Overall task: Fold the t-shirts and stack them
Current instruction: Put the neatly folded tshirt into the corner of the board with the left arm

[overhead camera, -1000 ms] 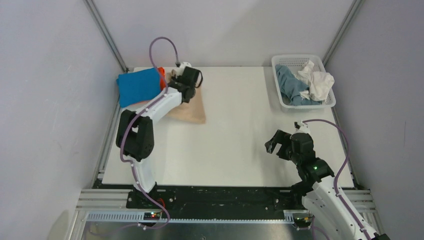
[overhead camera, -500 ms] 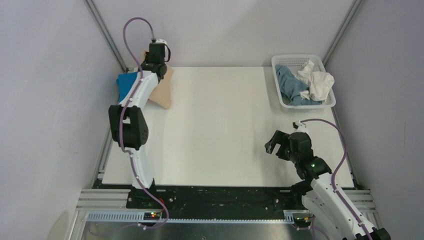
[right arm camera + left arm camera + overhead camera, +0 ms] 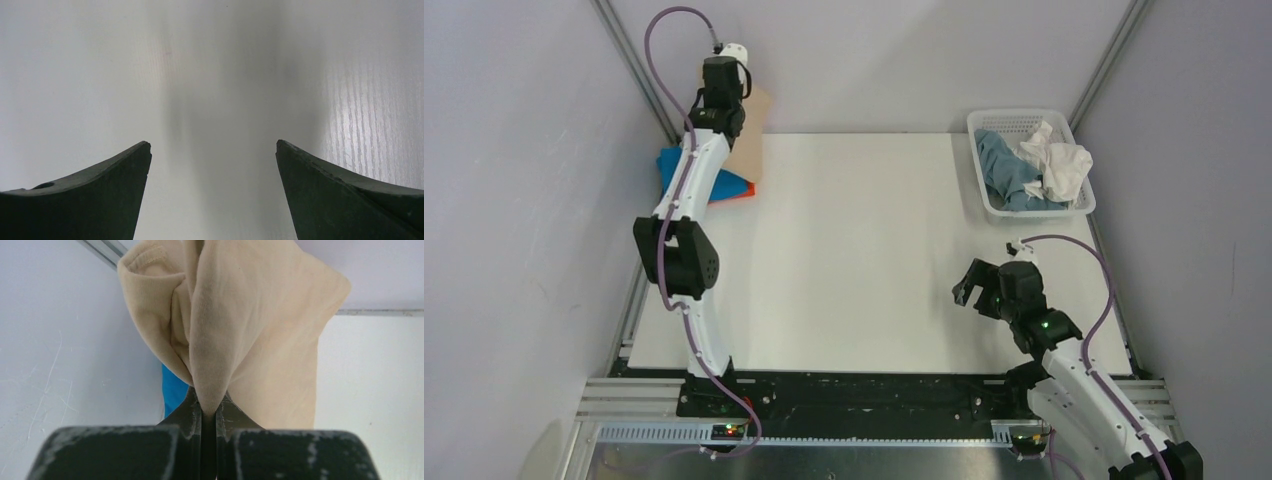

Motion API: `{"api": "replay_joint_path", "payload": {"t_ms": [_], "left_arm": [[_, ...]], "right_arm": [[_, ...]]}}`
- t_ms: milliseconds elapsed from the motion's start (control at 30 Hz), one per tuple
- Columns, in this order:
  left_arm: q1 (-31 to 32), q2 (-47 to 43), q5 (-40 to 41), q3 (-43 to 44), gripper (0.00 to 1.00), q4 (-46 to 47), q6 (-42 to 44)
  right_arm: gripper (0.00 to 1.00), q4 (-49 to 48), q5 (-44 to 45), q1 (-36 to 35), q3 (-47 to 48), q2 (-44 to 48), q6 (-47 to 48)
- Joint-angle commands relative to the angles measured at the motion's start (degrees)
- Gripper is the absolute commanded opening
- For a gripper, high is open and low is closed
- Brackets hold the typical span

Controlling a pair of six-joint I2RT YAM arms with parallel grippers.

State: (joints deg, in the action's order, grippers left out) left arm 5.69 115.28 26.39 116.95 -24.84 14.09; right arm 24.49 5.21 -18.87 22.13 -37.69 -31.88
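Although the right hand (image 3: 972, 287) hovers with its fingers wide apart over bare desk (image 3: 864, 250) in the lower right of the overhead view, holding nothing, the left hand (image 3: 208, 407) is clamped tight on a bunched fold of the beige t-shirt (image 3: 260, 315), raised at the upper left near the back corner. The cloth hangs from the pinch in loose folds. Just beside it on the desk lies the blue t-shirt (image 3: 674, 165), with a sliver of the orange t-shirt (image 3: 740, 190) showing at its right edge. At the upper right, the white mesh basket (image 3: 1024, 116) holds the grey-blue t-shirt (image 3: 1009, 172) and the crumpled white t-shirt (image 3: 1061, 160).
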Motion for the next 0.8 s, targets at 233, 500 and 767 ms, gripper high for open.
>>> {"api": "replay_joint_path", "payload": {"t_ms": [233, 500, 767], "left_arm": [[-4.3, 1.3, -3.8, 3.3, 0.0, 3.1, -2.5], [-8.5, 5.2, -8.7, 2.1, 0.0, 3.1, -4.3], [-12.1, 9.0, -9.6, 3.1, 0.0, 3.0, -5.6]], "right_arm": [[0.99, -2.7, 2.1, 0.3, -0.1, -1.8, -0.3], [0.99, -3.5, 1.7, 0.3, 0.0, -3.7, -0.8], [0.99, -2.9, 3.8, 0.2, 0.3, -3.2, -1.1]]}}
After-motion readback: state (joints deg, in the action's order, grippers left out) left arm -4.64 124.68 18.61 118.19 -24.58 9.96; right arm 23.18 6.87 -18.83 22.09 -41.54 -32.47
